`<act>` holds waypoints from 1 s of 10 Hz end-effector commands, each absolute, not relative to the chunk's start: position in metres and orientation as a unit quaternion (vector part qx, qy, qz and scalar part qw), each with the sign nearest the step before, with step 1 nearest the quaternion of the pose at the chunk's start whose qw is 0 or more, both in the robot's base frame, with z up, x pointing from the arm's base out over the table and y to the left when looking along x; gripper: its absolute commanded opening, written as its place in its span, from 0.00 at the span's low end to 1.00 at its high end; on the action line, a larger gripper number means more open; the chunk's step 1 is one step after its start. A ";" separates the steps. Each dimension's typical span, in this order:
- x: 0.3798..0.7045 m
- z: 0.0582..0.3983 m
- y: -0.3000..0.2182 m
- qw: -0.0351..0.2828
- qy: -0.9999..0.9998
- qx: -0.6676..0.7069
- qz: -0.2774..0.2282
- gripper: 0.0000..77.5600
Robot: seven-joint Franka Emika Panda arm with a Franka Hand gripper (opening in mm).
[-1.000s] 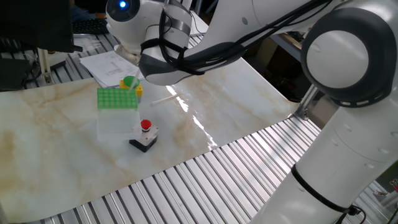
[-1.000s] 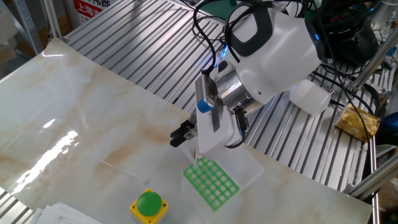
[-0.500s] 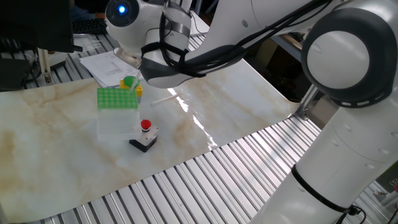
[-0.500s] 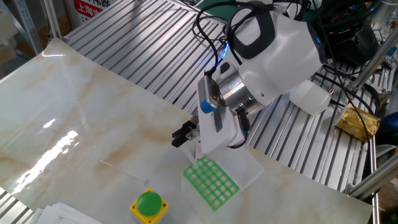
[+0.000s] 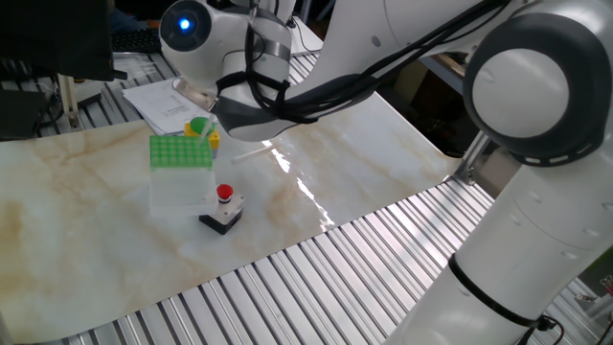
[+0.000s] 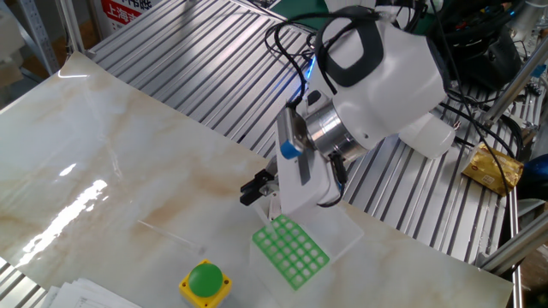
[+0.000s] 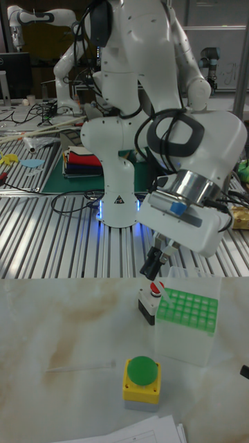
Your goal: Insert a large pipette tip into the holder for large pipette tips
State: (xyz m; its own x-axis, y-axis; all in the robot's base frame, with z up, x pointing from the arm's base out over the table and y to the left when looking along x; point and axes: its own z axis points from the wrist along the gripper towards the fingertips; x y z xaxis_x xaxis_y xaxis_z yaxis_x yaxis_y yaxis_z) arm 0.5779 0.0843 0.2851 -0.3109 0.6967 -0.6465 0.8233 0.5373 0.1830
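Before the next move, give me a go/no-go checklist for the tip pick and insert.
1. Tip lies flat with nothing on it: ok.
2. Rack is upright, holes uncovered: ok.
3. Hand is above the tip: not ok. It hangs by the rack, well apart from the tip.
4. Hand open and empty: not ok. It is nearly closed and holds another tip.
5. Clearance from the button box: ok. In the tall view the hand looks close above it, but it is well clear.

Two oblique table views from opposite sides, a frontal tall view, all sharing the green rack (image 5: 180, 151).
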 end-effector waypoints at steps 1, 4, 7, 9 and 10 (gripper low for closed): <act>0.578 0.280 0.089 0.354 0.801 0.475 -0.090 0.01; 0.577 0.276 0.091 0.356 0.799 0.477 -0.086 0.01; 0.573 0.274 0.093 0.352 0.798 0.484 -0.077 0.01; 0.572 0.274 0.094 0.352 0.795 0.488 -0.075 0.01; 0.572 0.274 0.094 0.353 0.792 0.493 -0.072 0.01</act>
